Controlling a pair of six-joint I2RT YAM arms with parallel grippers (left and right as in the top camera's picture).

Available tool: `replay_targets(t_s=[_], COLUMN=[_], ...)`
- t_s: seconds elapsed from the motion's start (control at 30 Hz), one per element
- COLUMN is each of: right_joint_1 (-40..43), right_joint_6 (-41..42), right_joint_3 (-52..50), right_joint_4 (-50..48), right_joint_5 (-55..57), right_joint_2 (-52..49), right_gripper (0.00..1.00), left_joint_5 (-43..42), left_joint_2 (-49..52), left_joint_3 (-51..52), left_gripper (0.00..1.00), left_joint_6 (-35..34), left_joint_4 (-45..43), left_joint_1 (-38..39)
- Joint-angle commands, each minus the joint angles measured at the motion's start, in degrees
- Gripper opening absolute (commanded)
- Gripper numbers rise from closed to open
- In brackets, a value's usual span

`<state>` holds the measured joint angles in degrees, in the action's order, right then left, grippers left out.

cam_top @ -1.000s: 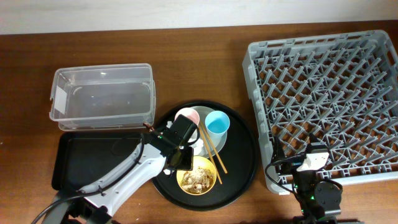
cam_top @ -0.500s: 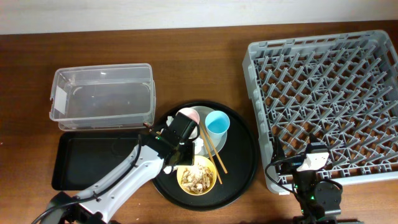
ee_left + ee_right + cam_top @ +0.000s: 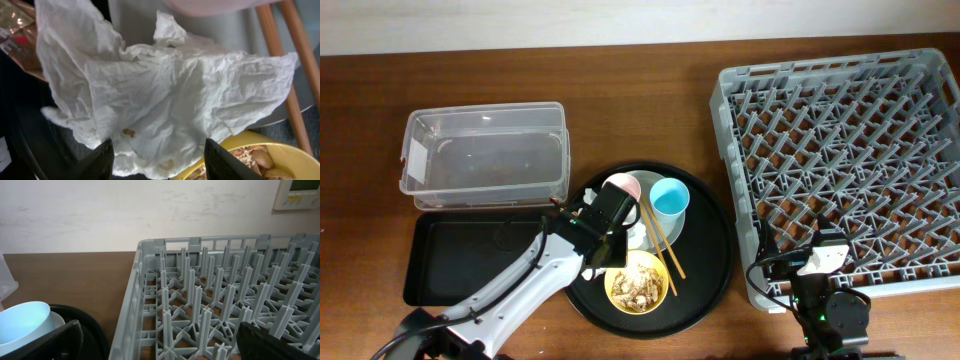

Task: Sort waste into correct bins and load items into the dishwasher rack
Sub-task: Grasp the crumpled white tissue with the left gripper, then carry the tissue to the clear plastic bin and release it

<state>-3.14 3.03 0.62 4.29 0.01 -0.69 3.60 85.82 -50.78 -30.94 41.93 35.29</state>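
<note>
My left gripper (image 3: 617, 243) is open over the round black tray, its fingers (image 3: 162, 167) on either side of the crumpled white napkin (image 3: 165, 95), which also shows in the overhead view (image 3: 638, 236). The brown-gold wrapper (image 3: 15, 25) lies to the napkin's left. The yellow bowl (image 3: 638, 282) holds beige food scraps (image 3: 255, 162). The pink cup (image 3: 622, 186) and the light blue cup (image 3: 670, 196) stand on the pale plate (image 3: 235, 35). Wooden chopsticks (image 3: 662, 240) lie across the plate. My right gripper (image 3: 165, 350) is open and empty at the grey dishwasher rack's (image 3: 845, 165) front left corner.
The clear tub (image 3: 485, 155) with a white label stands at the back left. The shallow black rectangular tray (image 3: 450, 262) lies in front of it. The round black tray (image 3: 715, 260) sits between them and the rack. My left arm crosses the rectangular tray.
My left gripper has shifted slightly back toward the napkin. The right arm has not moved.
</note>
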Motion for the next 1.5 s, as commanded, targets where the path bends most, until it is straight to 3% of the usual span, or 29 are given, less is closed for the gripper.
replay_targets(t_s=[0.0, 0.1, 0.17, 0.27, 0.3, 0.6, 0.67, 0.7, 0.73, 0.83, 1.0, 1.17, 1.23, 1.33, 1.47], right_joint_1=[0.2, 0.2, 0.2, 0.2, 0.2, 0.2, 0.2, 0.2, 0.2, 0.2, 0.2, 0.2, 0.2, 0.2, 0.2], right_joint_6=[0.5, 0.5, 0.5, 0.5, 0.5, 0.5, 0.5, 0.5, 0.5, 0.5, 0.5, 0.5, 0.5, 0.5, 0.5], right_joint_3=[-0.3, -0.3, -0.3, -0.3, -0.3, -0.3, -0.3, -0.3, -0.3, -0.3, -0.3, -0.3, -0.3, -0.3, -0.3], right_joint_4=[0.3, 0.3, 0.3, 0.3, 0.3, 0.3, 0.3, 0.3, 0.3, 0.3, 0.3, 0.3, 0.3, 0.3, 0.3], right_joint_5=[0.5, 0.5, 0.5, 0.5, 0.5, 0.5, 0.5, 0.5, 0.5, 0.5, 0.5, 0.5, 0.5, 0.5, 0.5], right_joint_2=[0.4, 0.4, 0.4, 0.4, 0.4, 0.4, 0.4, 0.4, 0.4, 0.4, 0.4, 0.4, 0.4, 0.4, 0.4], right_gripper=[0.99, 0.99, 0.99, 0.99, 0.99, 0.99, 0.99, 0.99, 0.99, 0.99, 0.99, 0.99, 0.99, 0.99, 0.99], left_joint_5=[-1.3, -1.2, -0.9, -0.8, -0.8, -0.8, -0.8, -0.9, -0.9, -1.0, -0.8, 3.4, 11.7, 12.7, 12.7], left_joint_2=[-0.3, -0.3, -0.3, -0.3, -0.3, 0.7, 0.7, 0.7, 0.7, 0.3, -8.9, -16.1, -17.5, -13.3, 2.6], left_joint_3=[0.6, 0.6, 0.6, 0.6, 0.6, 2.9, 2.9, 2.9, 2.9, 1.6, -7.0, -11.6, -12.0, -11.9, -11.9], left_gripper=[0.56, 0.40, 0.37, 0.38, 0.52, 0.46, 0.34, 0.13, 0.00, 0.00, 0.00, 0.00, 0.00, 0.00, 0.00], left_joint_6=[0.1, 0.1, 0.1, 0.1, 0.1, 0.1, 0.1, 0.1, 0.1, 0.2, 2.7, 5.6, 5.6, 5.6, 5.6], left_joint_4=[1.9, 2.0, 1.6, 1.1, 0.8, -2.3, -2.3, -2.4, -2.4, -1.5, 4.5, 10.4, 4.0, -5.4, -16.3], left_joint_1=[0.2, 0.2, 0.2, 0.2, 0.2, 0.2, 0.2, 0.2, 0.2, 0.1, 0.1, -7.6, -15.2, -22.4, -27.3])
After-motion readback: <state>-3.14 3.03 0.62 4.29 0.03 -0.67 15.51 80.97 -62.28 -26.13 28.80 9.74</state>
